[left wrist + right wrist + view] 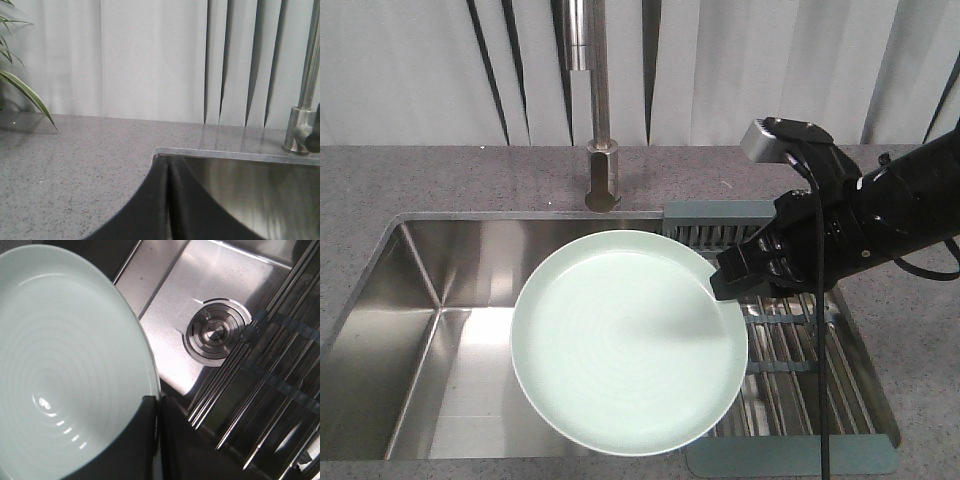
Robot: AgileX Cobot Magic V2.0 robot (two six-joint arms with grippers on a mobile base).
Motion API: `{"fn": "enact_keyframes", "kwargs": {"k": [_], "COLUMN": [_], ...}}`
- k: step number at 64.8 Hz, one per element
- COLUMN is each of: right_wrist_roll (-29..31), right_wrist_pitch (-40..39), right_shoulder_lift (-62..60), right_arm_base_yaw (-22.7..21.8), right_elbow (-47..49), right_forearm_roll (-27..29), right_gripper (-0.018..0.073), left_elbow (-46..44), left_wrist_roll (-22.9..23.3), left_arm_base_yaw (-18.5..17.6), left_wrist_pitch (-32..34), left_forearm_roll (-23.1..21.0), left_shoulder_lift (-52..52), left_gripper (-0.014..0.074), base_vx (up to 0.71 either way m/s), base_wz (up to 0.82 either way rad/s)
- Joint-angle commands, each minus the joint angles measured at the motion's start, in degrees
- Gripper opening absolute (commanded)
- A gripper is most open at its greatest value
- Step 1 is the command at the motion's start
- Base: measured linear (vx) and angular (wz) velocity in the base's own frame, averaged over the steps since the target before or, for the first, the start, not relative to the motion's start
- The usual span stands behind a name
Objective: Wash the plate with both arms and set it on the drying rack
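The pale mint-green plate hangs tilted over the steel sink, face up toward the front camera. My right gripper is shut on the plate's right rim; in the right wrist view its black fingers pinch the rim of the plate. The drying rack of steel bars lies across the sink's right end, under the right arm, and shows in the right wrist view. My left gripper is shut and empty, above the sink's left corner; it does not show in the front view.
A tall steel faucet stands behind the sink, also at the left wrist view's right edge. The round steel drain sits in the sink floor beside the rack. Grey speckled countertop surrounds the sink. A plant leaf hangs far left.
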State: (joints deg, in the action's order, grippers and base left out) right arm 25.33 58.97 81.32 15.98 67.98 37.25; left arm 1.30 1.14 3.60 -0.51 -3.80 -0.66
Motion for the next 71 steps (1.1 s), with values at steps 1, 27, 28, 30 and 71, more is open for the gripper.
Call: {"fn": "enact_keyframes", "kwargs": {"k": [1, 27, 28, 30, 71], "right_wrist_roll": [0.7, 0.7, 0.7, 0.7, 0.7], "right_wrist_pitch": [-1.2, -1.2, -1.2, -1.2, -1.2], "right_shoulder_lift": [-1.9, -1.9, -1.9, -1.9, -1.9], "right_arm_base_yaw": [-0.1, -0.1, -0.1, -0.1, -0.1], "right_elbow": [1.4, 1.4, 1.4, 1.4, 1.4], "right_forearm_roll": [2.5, 2.5, 2.5, 2.5, 2.4], "right_gripper": [-0.0001, -0.0001, -0.0001, -0.0001, -0.0001], "left_elbow": [-1.6, -1.6, -1.6, -1.6, -1.6], "left_wrist_roll": [0.5, 0.5, 0.5, 0.5, 0.5], "left_arm_base_yaw": [0.1, 0.1, 0.1, 0.1, 0.1], "left_wrist_pitch": [4.0, 4.0, 4.0, 4.0, 4.0], "left_forearm_roll": [-0.1, -0.1, -0.1, -0.1, -0.1], "left_shoulder_lift": [-0.8, -0.8, -0.8, -0.8, -0.8], "left_gripper": [-0.0006, -0.0006, -0.0006, -0.0006, -0.0006], "base_vx": [0.06, 0.05, 0.04, 0.04, 0.01], "base_wz": [-0.06, -0.05, -0.04, -0.03, 0.0]}}
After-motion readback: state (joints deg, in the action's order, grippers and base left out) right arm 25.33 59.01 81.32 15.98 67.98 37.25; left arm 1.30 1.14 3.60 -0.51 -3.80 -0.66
